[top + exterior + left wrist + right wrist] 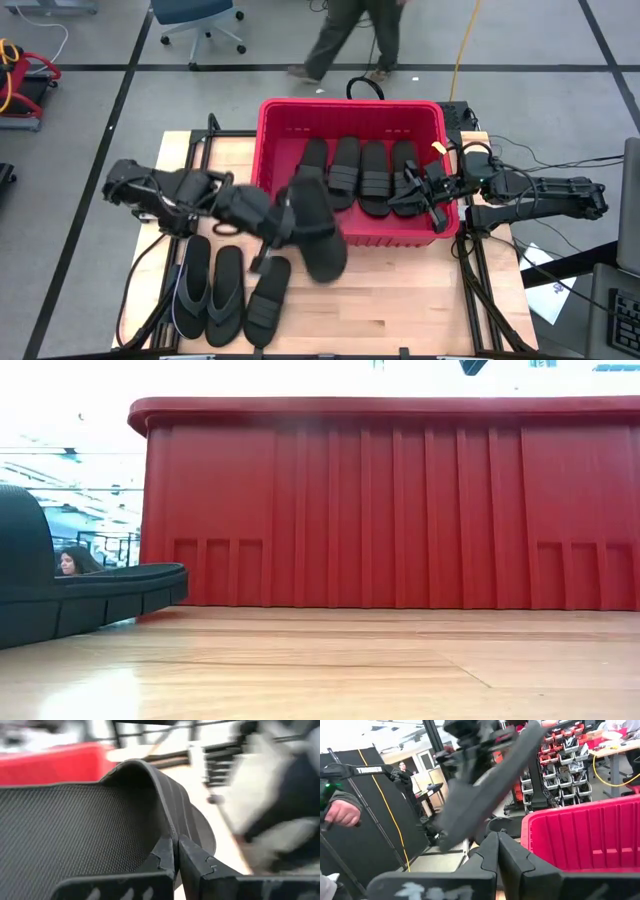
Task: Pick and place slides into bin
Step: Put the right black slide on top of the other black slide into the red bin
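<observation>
Left gripper (283, 222) clenched on slide (318, 232), carried mid-frame at bin (350, 112) front left corner. Right gripper (415, 192) over bin right side, fingers pressed together, empty. Four slides in bin (360, 175); three on counter (400, 300), lower left (225, 290). About half done.

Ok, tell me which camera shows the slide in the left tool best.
The high view: the held slide shows whole, carried by the left tool at the bin's front wall. The left wrist view shows only its footbed and ribbed strap close up; the right wrist view shows it tilted; the low view misses it.
</observation>
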Available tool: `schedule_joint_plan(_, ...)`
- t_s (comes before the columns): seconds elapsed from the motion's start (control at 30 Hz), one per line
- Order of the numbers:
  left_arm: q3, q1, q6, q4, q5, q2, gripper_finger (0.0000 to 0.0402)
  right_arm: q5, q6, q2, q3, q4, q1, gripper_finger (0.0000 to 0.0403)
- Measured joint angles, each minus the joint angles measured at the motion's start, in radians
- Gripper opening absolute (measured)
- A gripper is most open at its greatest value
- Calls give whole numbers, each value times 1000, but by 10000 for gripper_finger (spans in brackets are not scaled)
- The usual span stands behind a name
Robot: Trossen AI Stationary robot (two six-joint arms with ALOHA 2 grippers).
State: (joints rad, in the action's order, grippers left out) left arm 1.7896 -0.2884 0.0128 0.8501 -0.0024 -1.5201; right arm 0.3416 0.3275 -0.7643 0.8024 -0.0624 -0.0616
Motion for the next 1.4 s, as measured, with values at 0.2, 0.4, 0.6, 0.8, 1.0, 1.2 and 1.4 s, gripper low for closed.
schedule_joint_plan(0.2, 15, 149, 19, -2, -149, -4, 0, -138, -2, 4, 0, -71, 0, 0)
schedule_joint_plan(0.4, 15, 240, 164, -62, -209, -12, 0, -243, -76, 3, 15, -74, -3, 17)
schedule_joint_plan(0.6, 14, 321, 318, -126, -239, -24, 0, -351, -330, -4, 110, -36, -3, 85)
schedule_joint_plan(0.8, 15, 365, 417, -213, -223, -35, 0, -579, -623, -38, 240, 155, -3, 181)
schedule_joint_plan(1.0, 15, 379, 445, -328, -176, -65, 0, -655, -685, -108, 290, 186, -3, 240)
schedule_joint_plan(1.2, 13, 379, 494, -405, -151, -114, 0, -684, -769, -161, 291, 217, -2, 242)
schedule_joint_plan(1.4, 14, 379, 512, -442, -155, -132, 0, -750, -936, -183, 291, 212, 12, 230)
